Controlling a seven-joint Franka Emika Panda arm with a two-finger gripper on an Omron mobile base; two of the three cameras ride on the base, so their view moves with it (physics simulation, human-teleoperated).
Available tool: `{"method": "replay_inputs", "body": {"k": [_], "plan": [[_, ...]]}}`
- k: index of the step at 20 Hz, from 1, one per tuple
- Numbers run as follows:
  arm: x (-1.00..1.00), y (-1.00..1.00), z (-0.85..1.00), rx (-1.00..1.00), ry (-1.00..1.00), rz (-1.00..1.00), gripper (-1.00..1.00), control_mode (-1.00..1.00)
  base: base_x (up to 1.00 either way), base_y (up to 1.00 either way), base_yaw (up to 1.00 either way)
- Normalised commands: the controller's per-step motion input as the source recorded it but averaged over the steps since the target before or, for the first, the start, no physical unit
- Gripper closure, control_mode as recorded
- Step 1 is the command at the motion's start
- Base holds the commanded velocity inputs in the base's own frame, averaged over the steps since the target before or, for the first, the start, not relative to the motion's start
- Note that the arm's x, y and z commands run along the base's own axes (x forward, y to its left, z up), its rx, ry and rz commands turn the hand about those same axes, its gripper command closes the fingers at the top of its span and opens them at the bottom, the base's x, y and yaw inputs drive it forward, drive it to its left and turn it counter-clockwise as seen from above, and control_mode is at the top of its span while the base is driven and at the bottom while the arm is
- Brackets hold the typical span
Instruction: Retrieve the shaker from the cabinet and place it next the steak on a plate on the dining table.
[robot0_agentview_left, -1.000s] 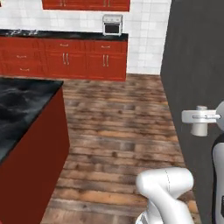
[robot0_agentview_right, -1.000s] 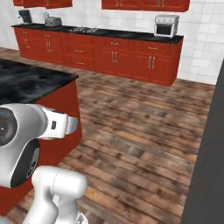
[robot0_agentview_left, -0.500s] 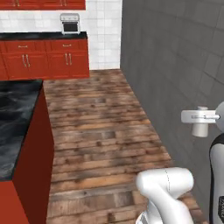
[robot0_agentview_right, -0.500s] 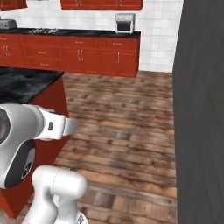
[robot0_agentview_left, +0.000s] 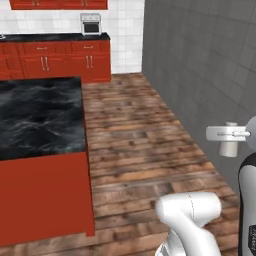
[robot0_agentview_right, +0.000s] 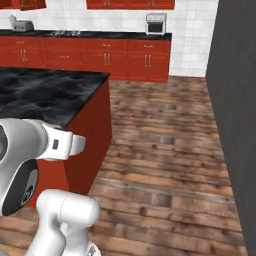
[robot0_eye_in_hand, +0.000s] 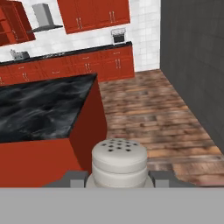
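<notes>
A: Shaker (robot0_eye_in_hand: 119, 164) sits clamped in the gripper (robot0_eye_in_hand: 119, 179), perforated cap up, at six o'clock in the hand view.
B: Marble surface (robot0_eye_in_hand: 39, 109) at nine o'clock; no legible writing.

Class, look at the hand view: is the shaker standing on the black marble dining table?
No. The shaker sits clamped in the pincer in the foreground, while the dining table lies beyond it, its visible marble top bare.
</notes>
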Motion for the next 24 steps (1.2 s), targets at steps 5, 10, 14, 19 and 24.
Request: {"method": "replay_inputs", "body": {"k": [5,10,14,19,24], "plan": [[0.00,0.00,0.00,0.00,0.00,0.00,1.00,1.00,-1.00,1.00,0.00],[0.00,0.00,0.00,0.00,0.00,0.00,1.00,1.00,-0.98,1.00,0.00],[0.00,0.00,0.00,0.00,0.00,0.00,1.00,1.00,-0.55,1.00,0.00],[0.00,0.00,0.00,0.00,0.00,0.00,1.00,1.00,-0.03,1.00,0.00],[0.00,0.00,0.00,0.00,0.00,0.00,1.00,1.00,0.00,1.00,0.00]]}}
